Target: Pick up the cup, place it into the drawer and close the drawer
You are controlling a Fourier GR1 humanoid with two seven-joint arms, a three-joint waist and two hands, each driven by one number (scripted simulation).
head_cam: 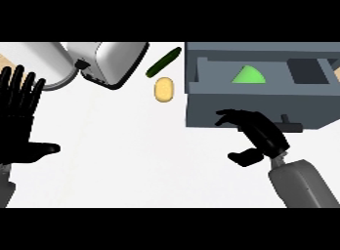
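**Drawer still open, cup already inside**

Green cup [246,75] lies in open grey drawer [266,95] at 1 o'clock. Right hand [256,134] at drawer front, fingers curled, holding nothing. Risk: off-centre push could skew the boxy, matte drawer. Left hand [14,127] rests open at 9 o'clock. Desk [130,156] smooth, white.

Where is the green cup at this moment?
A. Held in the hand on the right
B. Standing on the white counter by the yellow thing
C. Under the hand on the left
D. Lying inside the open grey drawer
D: the green cup lies inside the open drawer, while the right hand sits in front of the drawer holding nothing.
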